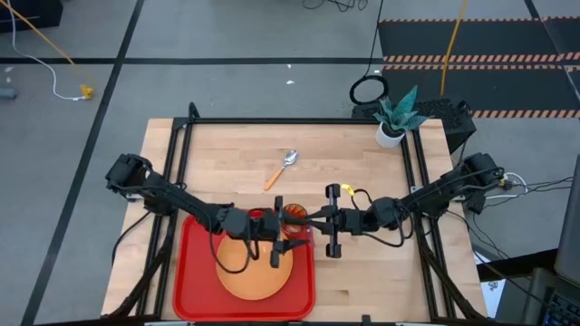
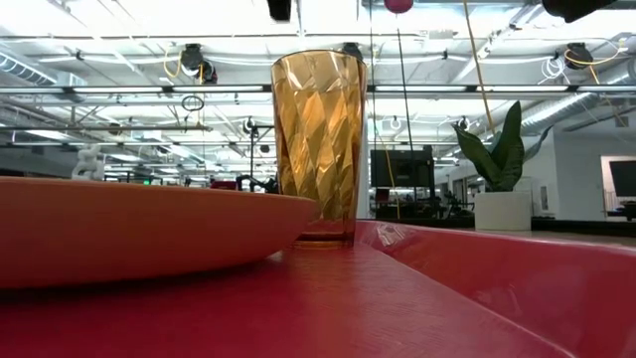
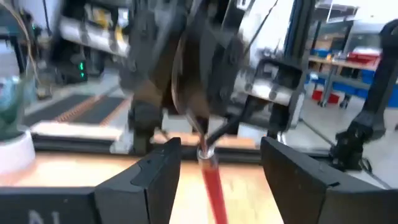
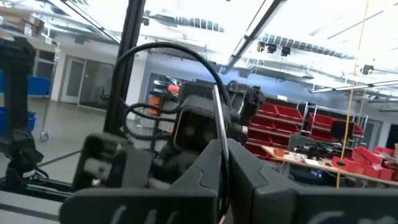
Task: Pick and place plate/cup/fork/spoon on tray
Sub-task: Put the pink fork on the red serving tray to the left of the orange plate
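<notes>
- One red plastic tray (image 1: pixel 186 272) (rectangular, low-rimmed) is seen on the wooden table's left.
- One flat, round orange plate (image 1: pixel 258 276) is laid on it.
- The left gripper (image 3: pixel 221 147) is held partly open on either side of the one fork's (image 3: pixel 215 186) pink-red handle.
- One metal-bowled spoon (image 1: pixel 283 168) is left on bare wood.
- One faceted amber cup (image 2: pixel 318 144) is stood upright in the tray, beside the plate.
- The right gripper (image 4: pixel 222 158) is clamped on the fork's metal end.
</notes>
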You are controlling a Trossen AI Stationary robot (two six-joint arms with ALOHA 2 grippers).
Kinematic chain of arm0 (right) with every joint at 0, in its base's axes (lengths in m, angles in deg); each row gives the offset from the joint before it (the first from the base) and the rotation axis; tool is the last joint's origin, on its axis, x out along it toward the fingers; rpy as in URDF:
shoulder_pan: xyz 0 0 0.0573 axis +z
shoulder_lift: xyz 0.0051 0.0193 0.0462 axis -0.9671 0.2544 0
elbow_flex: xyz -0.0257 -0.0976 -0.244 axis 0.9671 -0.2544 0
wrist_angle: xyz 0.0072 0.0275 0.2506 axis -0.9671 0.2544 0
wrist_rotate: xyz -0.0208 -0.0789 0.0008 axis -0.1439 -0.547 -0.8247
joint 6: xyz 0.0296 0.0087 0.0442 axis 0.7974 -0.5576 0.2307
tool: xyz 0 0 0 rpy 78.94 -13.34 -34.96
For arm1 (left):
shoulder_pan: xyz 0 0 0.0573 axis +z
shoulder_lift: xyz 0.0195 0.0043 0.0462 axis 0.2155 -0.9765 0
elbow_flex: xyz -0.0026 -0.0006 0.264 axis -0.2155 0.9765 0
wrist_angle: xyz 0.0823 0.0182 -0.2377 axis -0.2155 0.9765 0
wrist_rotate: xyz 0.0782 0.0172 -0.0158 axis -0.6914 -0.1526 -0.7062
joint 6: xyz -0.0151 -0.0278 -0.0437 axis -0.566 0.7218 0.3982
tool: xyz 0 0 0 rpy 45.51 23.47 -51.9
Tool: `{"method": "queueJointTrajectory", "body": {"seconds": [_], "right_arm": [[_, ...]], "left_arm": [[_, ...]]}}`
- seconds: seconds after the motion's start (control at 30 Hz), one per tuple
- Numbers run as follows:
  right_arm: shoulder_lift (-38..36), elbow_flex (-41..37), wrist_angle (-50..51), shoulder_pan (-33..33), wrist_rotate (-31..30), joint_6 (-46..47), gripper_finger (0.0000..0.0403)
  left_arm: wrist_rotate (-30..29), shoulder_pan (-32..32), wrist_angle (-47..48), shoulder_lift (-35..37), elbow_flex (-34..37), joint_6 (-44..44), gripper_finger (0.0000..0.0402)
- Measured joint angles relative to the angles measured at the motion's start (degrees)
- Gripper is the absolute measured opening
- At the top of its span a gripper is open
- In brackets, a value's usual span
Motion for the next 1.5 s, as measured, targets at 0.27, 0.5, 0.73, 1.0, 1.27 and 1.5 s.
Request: {"method": "queueJointTrajectory", "body": {"seconds": [0.27,0.5,0.73,1.0,1.27,1.5], "right_arm": [[0.63,0.0,-0.37,-0.28,0.05,0.08,0.0],[0.63,0.0,-0.01,-0.27,0.11,0.1,0.0],[0.56,0.09,-0.6,0.46,0.76,0.0,0.0024],[0.05,0.07,-0.58,1.48,-0.12,1.43,0.0075],[-0.97,0.48,6.8,1.5,0.34,8.83,0.0119],[-1.01,7.64,26.31,1.3,7.62,15.38,0.0135]], "left_arm": [[0.07,1.16,-1.29,-1.18,0.04,0.19,0.0168],[0.92,0.49,-1.2,0.15,0.08,-1.02,0.0055],[0.57,-0.37,2.19,3.02,0.1,-1.95,0.0014],[0.9,-2.69,9.64,8.62,0.08,-2.32,0.0008],[0.69,-6.14,14.26,13.3,0.08,-5.37,0.0009],[2.52,-6.87,18.71,14.91,0.08,-6.2,0.0007]]}}
